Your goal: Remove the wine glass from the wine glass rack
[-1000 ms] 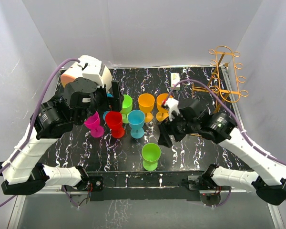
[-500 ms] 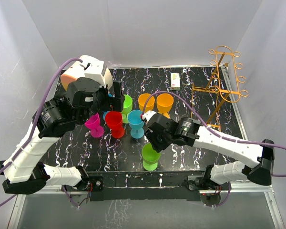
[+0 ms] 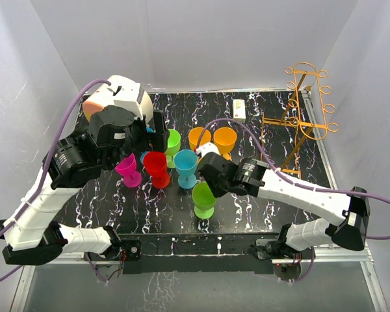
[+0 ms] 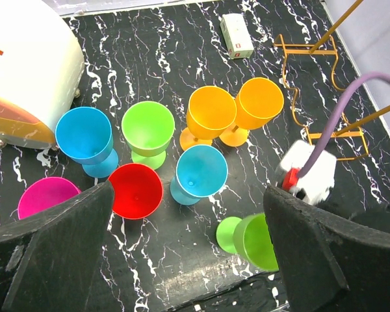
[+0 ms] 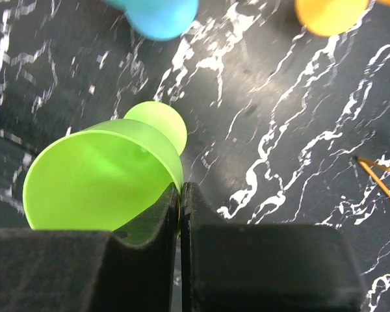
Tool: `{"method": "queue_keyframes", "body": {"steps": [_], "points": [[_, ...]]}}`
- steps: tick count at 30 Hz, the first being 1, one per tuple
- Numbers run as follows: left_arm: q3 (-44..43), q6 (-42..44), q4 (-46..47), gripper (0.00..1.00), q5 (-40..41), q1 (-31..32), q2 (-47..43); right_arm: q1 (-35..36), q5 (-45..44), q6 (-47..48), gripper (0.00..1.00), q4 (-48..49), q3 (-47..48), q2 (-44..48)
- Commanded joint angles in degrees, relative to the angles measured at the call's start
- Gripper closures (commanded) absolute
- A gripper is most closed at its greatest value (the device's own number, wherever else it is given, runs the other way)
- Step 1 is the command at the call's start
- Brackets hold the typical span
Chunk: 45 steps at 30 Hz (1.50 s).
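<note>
The wine glass rack (image 3: 305, 97), a thin orange-gold wire frame, stands at the back right of the table, and its base wires (image 4: 312, 65) show in the left wrist view. I see no glass hanging on it. A lime-green wine glass (image 3: 203, 198) leans tilted near the front middle. My right gripper (image 5: 180, 188) is shut on that glass's rim, with the thin wall of the bowl (image 5: 104, 175) pinched between the fingers. My left gripper (image 4: 188, 253) hovers wide open above the cluster of glasses and holds nothing.
Several coloured glasses stand upright mid-table: magenta (image 3: 128, 169), red (image 3: 156, 167), blue (image 3: 186, 166), green (image 3: 172, 144) and two orange (image 3: 224, 142). A cream-and-orange drum (image 3: 117, 94) sits back left. A small white box (image 3: 240, 108) lies at the back.
My right arm moved down to the green glass near the front. Its jaws closed on the rim and the glass now leans. The left arm stayed put.
</note>
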State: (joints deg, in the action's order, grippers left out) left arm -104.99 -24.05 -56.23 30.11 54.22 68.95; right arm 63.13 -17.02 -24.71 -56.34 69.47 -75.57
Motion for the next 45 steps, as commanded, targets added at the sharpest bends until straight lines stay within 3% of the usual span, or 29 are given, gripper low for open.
{"method": "queue_keyframes", "body": {"steps": [1,8,15,18,22,26,31,37,43,45], "points": [[-0.3,0.2,-0.8,0.02,1.0,-0.1,-1.6,-7.8,-0.3,0.8,1.0,8.2,0.8,2.9],[0.2,-0.8,-1.6,0.02,0.9,-0.1,-2.9,-18.1,4.5,5.4,1.0,11.6,1.4,-0.5],[0.2,-0.8,-2.1,0.01,0.2,0.0,-2.6,-21.6,5.3,7.7,1.0,13.2,2.1,-4.1],[0.1,-0.3,-1.6,0.01,-0.4,-0.1,-2.0,-22.0,5.2,7.9,0.9,12.0,3.0,-5.4],[0.5,1.8,1.8,0.01,-0.4,-0.1,-1.9,-22.3,4.3,7.8,0.68,10.3,5.9,-5.0],[0.5,6.3,7.9,0.01,0.5,0.0,-0.9,-22.8,2.7,8.3,0.45,7.0,14.0,-4.3],[-3.7,13.8,13.5,0.01,2.5,-2.9,3.8,-23.8,-0.9,9.7,0.24,5.2,27.2,-4.9],[-10.6,15.5,15.0,0.01,-13.0,-18.0,11.7,-26.8,-7.7,12.2,0.12,7.3,39.4,-5.2],[-14.8,16.7,18.6,0.01,-21.7,-29.1,14.9,-28.3,-16.1,15.3,0.05,15.8,40.9,0.4],[-17.3,18.5,19.1,0.01,-19.7,-29.4,14.6,-28.3,-18.2,17.1,0.03,19.7,39.7,3.8]]}}
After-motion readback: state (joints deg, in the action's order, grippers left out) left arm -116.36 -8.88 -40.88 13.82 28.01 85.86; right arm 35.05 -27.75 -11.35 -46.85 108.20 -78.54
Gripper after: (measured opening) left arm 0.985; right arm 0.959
